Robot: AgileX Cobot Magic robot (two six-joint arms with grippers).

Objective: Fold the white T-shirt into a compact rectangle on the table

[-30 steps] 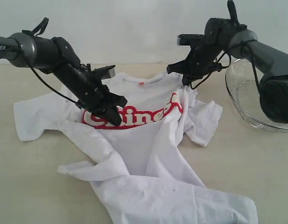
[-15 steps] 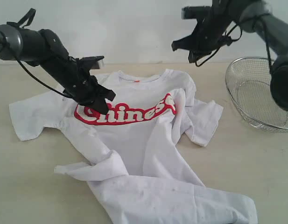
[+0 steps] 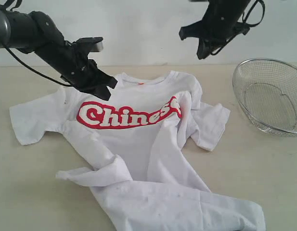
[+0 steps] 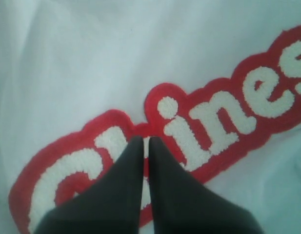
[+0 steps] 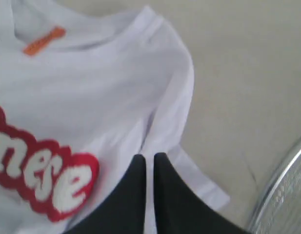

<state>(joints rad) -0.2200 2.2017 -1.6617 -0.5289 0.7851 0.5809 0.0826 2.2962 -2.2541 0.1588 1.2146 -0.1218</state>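
Since a second ago I see both arms have lifted off the cloth: the left gripper (image 3: 104, 86) has come up from the red lettering (image 3: 126, 114), which now reads clear, and the right gripper (image 3: 203, 52) has risen well above the collar, against the wall (image 3: 138, 29)

In the exterior view the white T-shirt (image 3: 143, 154) lies face up on the tabletop (image 3: 32, 192), collar toward the wall, its lower half crumpled and twisted toward me and one side folded in over the end of the lettering. The left gripper hangs over the shoulder on my left side. The wire basket (image 3: 271, 96) sits on the tabletop to the right, apart from the shirt

In the left wrist view the left gripper (image 4: 145, 141) has its jaws pressed together with nothing between them, above the start of the lettering (image 4: 228, 112)

In the right wrist view the right gripper (image 5: 149, 157) is likewise closed and empty, above the folded shoulder of the shirt, with the orange neck tag (image 5: 44, 41) and the basket rim (image 5: 282, 195) in sight
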